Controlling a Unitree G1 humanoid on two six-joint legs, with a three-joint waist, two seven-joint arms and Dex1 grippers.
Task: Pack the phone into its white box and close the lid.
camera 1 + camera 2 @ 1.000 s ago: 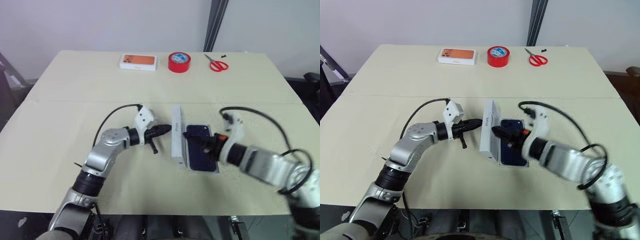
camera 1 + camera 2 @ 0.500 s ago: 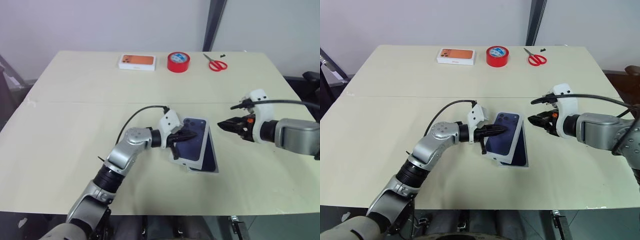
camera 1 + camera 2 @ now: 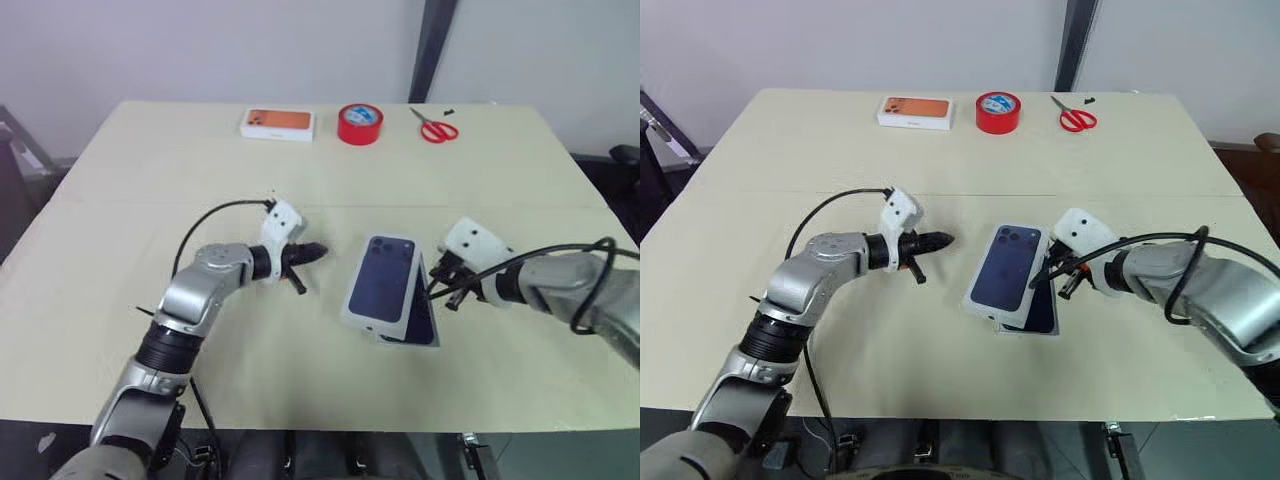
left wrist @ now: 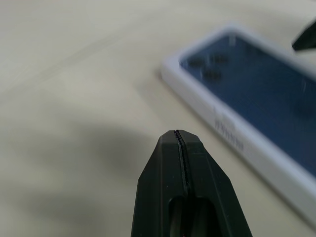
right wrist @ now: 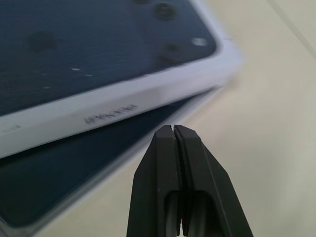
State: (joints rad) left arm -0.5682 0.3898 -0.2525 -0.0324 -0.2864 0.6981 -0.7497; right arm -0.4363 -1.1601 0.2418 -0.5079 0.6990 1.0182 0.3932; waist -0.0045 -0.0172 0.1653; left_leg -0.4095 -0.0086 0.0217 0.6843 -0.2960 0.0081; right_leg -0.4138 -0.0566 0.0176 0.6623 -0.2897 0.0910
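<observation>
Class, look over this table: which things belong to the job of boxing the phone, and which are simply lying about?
Part of the job:
- the lid, lying askew over the box
- the white box beneath it
- the phone, dark, showing under the lid

Just lying about, along the far edge:
- orange-printed box
- red tape roll
- red scissors

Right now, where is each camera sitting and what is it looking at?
Left eye, right eye: on the head, looking down at the beige table, both arms showing.
Left wrist: behind the shut left end effector, facing the white rectangular lid with dark blue phone print.
Right wrist: behind the shut right end effector, facing the lid's side, askew over the dark navy phone.
Shared: every view shows the lid.
</observation>
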